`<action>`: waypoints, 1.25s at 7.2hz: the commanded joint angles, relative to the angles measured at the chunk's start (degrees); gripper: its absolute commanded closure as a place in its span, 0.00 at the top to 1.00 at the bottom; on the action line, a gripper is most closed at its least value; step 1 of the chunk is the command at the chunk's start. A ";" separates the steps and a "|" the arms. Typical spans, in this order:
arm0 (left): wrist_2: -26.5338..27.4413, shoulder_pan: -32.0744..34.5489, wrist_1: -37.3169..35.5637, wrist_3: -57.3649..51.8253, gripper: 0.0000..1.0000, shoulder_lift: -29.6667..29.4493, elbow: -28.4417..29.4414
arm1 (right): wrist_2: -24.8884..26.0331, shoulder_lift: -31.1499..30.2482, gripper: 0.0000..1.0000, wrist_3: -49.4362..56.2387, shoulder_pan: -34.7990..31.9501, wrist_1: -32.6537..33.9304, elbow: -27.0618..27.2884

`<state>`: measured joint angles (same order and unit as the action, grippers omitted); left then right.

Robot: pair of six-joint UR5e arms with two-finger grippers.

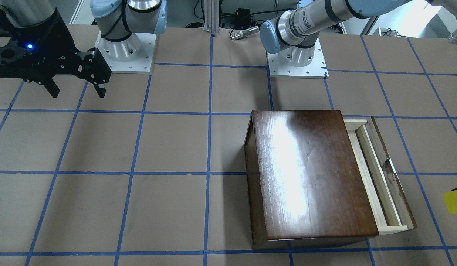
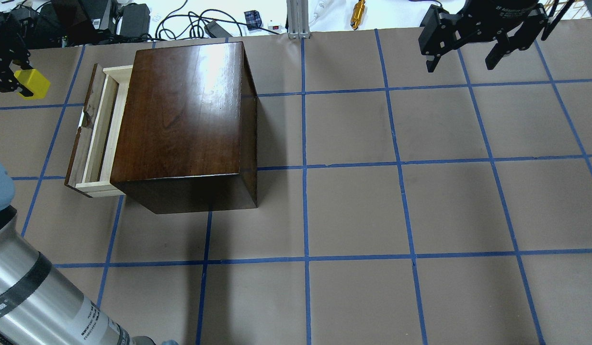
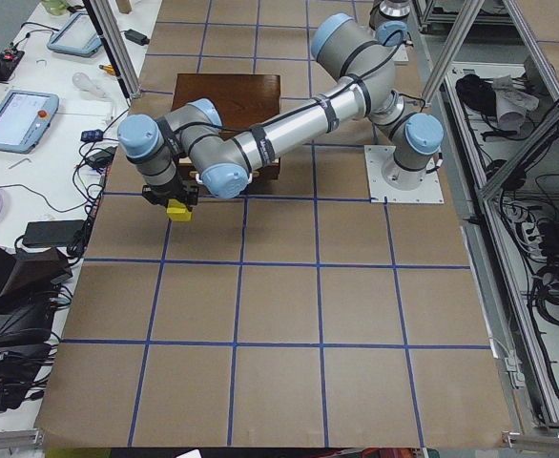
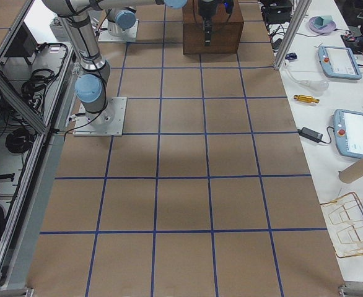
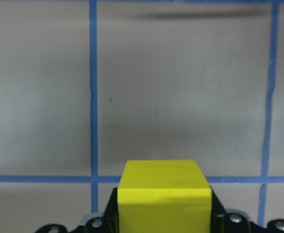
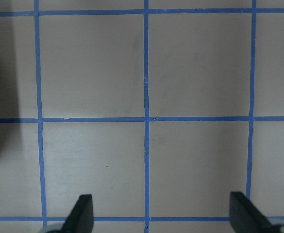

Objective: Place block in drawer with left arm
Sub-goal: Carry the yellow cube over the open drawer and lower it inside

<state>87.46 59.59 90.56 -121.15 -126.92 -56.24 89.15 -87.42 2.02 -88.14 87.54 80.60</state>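
The yellow block [image 2: 33,83] is held in my left gripper [image 2: 13,81], above the table to the left of the drawer; it also shows in the front view [image 1: 454,201], the left side view [image 3: 177,210] and the left wrist view [image 5: 164,199]. The drawer [image 2: 97,132] sticks out part-way from the dark-brown box [image 2: 186,120], its pale-wood tray open to above [image 1: 376,177]. My right gripper [image 2: 466,50] is open and empty, far off at the back right [image 1: 77,90]; its fingertips [image 6: 81,213] show over bare paper.
The table is covered in brown paper with a blue tape grid [image 2: 353,211]. Both arm bases [image 1: 125,48] stand at the robot's edge. Cables and tools [image 2: 190,21] lie beyond the far edge. The left arm's forearm [image 2: 32,297] crosses the near left corner.
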 commanded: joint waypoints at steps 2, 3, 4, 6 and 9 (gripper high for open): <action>0.69 5.17 3.91 5.82 0.00 7.20 -5.18 | -0.03 0.05 1.00 0.00 -0.01 0.00 0.00; 0.78 7.27 3.83 6.53 0.00 8.96 -7.20 | 0.06 -0.03 1.00 0.00 -0.01 0.00 0.00; 0.78 8.94 3.74 8.54 0.00 10.28 -9.05 | -0.02 -0.03 1.00 0.00 -0.01 0.00 0.00; 0.52 10.79 3.39 13.28 0.00 12.31 -13.00 | -0.03 0.05 1.00 0.00 -0.01 0.00 0.00; 0.34 11.60 0.58 13.48 0.00 13.37 -16.88 | 0.06 -0.03 1.00 0.00 -0.01 0.00 0.00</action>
<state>87.85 70.99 91.93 -107.80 -113.85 -71.89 89.14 -87.39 2.02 -88.15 87.54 80.60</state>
